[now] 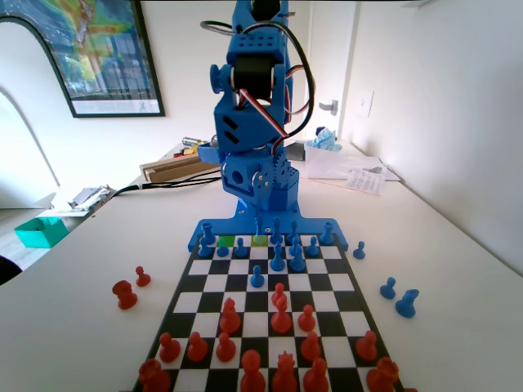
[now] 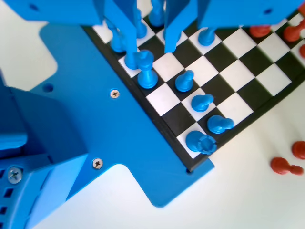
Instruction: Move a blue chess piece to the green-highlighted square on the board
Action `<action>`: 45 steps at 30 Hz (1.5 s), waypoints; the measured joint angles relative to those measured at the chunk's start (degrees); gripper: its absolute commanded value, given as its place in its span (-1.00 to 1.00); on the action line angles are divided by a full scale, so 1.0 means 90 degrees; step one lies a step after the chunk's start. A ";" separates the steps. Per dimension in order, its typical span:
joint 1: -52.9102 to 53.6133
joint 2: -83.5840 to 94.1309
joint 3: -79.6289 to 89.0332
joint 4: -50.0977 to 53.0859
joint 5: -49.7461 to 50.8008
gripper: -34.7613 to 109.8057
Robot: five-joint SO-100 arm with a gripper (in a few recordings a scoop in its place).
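Your jaws [image 2: 147, 45] hang parted and empty above the board's [image 2: 248, 109] back rank; 1 of 2 green squares [image 1: 243, 241] stands vacant, no blue piece [image 2: 147, 71] moved.

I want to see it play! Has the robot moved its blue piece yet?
Not yet. Done: nothing, only the left green square looks bare. In hand: the gripper hangs low among the blue pieces, jaws apart, holding none. Left: grab one and set it on green.
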 measured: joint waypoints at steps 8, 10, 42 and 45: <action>-0.0020 0.0000 0.0215 -0.0264 0.0000 -0.37; -0.0020 0.0000 0.0254 -0.0322 0.0000 -0.37; -0.0146 -0.0312 0.0908 -0.1455 0.0127 -0.38; -0.0146 -0.0312 0.0908 -0.1475 0.0127 -0.41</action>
